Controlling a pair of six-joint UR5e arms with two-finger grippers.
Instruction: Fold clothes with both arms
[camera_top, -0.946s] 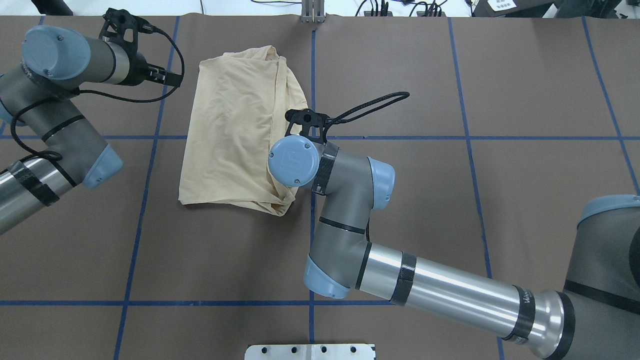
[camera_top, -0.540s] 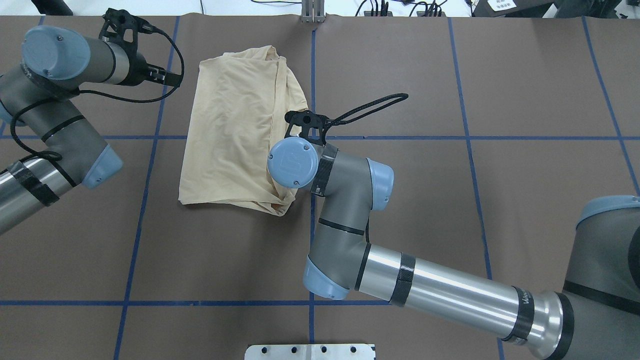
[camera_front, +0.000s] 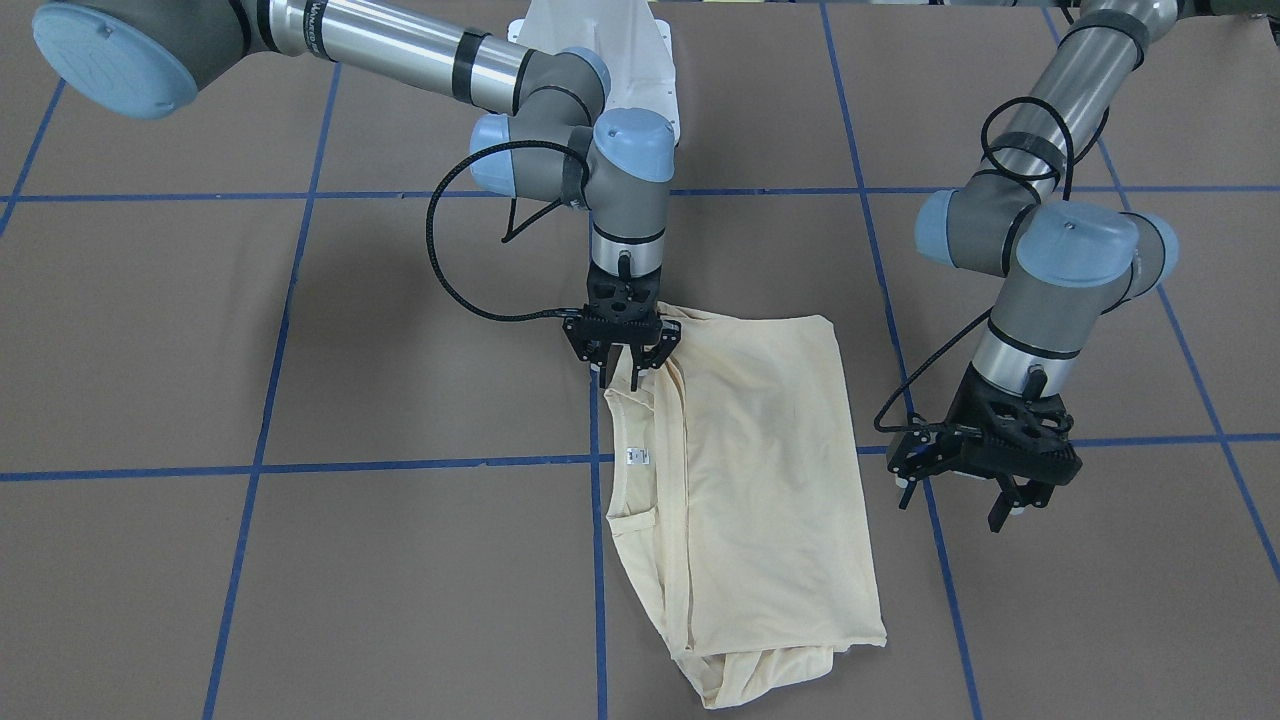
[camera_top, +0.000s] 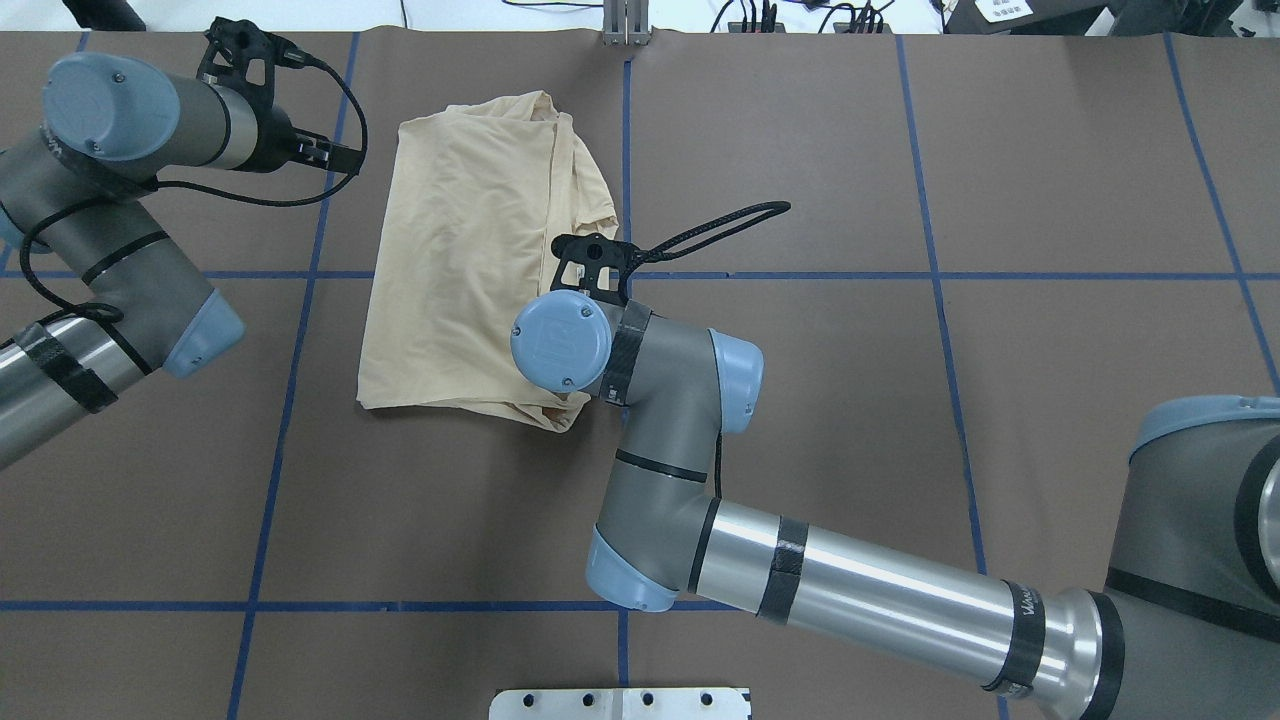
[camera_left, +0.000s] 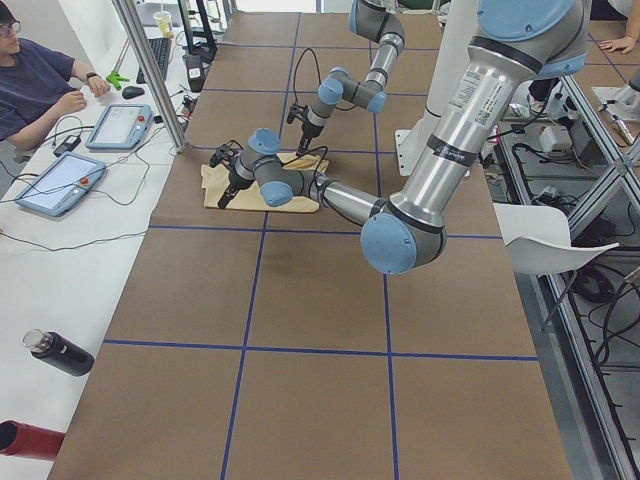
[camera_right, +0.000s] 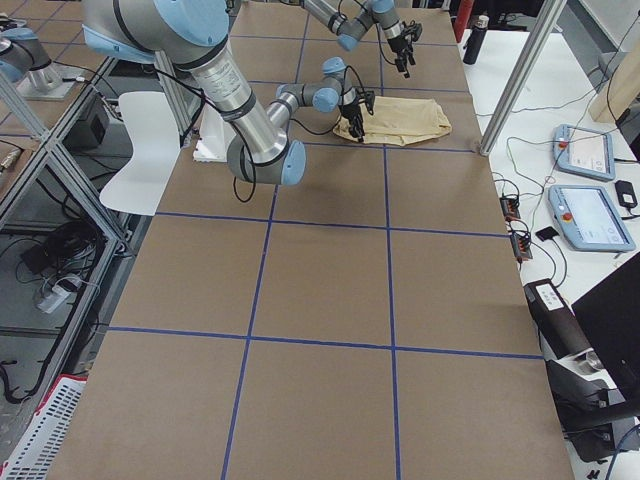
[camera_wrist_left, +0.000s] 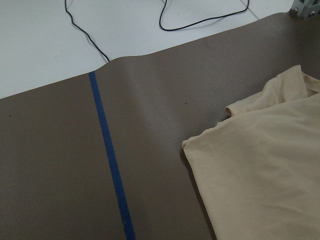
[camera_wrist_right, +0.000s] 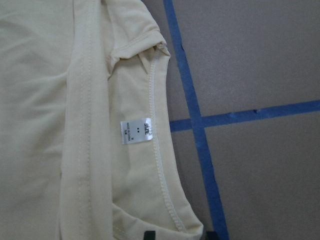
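The shirt (camera_top: 460, 250) lies folded into a pale cream-yellow oblong on the brown tabletop (camera_top: 900, 400), about 10 o'clock from the tabletop's middle in the overhead view. Its long axis runs nearly 12 to 6 o'clock there, leaning slightly towards 1 and 7. The broad smooth side faces up. The neckline curves along the 3 o'clock long edge and opens towards 3 o'clock, with the small white neck label (camera_wrist_right: 136, 132) just inside it. Loose layers bunch at both short ends.

The right tool (camera_front: 621, 378) points down at a slant at the 6 o'clock end of that neckline edge. Its fingers are only narrowly parted and their tips are at the fabric. I can see nothing pinched or lifted between them. In the right wrist view, one black fingertip (camera_wrist_right: 148, 235) rests on the cloth below the collar seam.

The left tool (camera_front: 955, 505) hangs above bare tabletop near the shirt's 9 o'clock long edge, towards its 12 o'clock end. It is apart from the cloth, spread wide and empty.

Blue tape lines (camera_top: 930, 275) divide the tabletop into squares, and one runs along the shirt's 3 o'clock edge.
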